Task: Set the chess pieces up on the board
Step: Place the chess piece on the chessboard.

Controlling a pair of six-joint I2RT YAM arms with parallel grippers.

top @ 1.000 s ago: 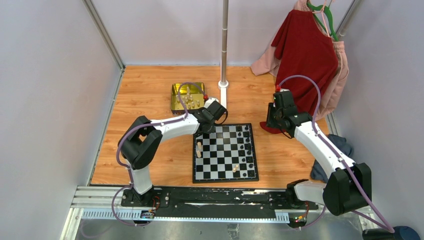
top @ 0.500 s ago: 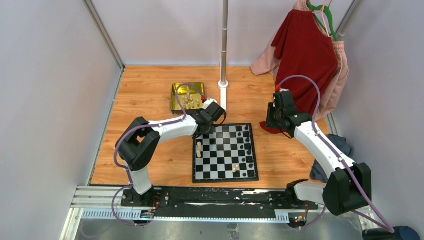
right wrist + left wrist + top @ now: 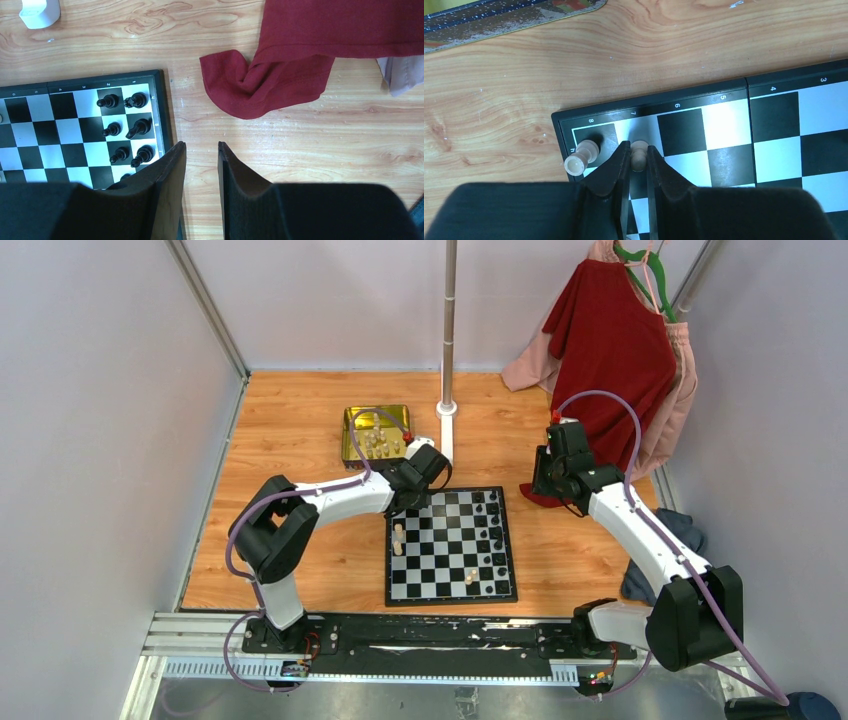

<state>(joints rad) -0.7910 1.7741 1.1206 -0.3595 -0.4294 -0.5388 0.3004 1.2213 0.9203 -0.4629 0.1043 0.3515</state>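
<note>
The black and white board (image 3: 440, 570) lies between the arms. My left gripper (image 3: 404, 502) is at its far left corner. In the left wrist view the gripper (image 3: 638, 153) is shut on a cream pawn (image 3: 639, 155) standing low over a white square (image 3: 644, 131) in the edge row. A second cream piece (image 3: 582, 156) stands on the corner square beside it. Other cream pieces (image 3: 398, 538) stand on the left edge, and black pieces (image 3: 495, 535) line the right edge. My right gripper (image 3: 201, 150) is open and empty over bare wood, right of the board (image 3: 50, 130).
A gold tin (image 3: 375, 433) holding cream pieces sits behind the board's left corner. A metal pole (image 3: 448, 330) stands behind the board. A red garment (image 3: 610, 340) hangs at the back right, its hem (image 3: 270, 85) on the wood near my right gripper.
My left arm has shifted slightly toward the board's far left corner with the pawn. The right arm has not moved.
</note>
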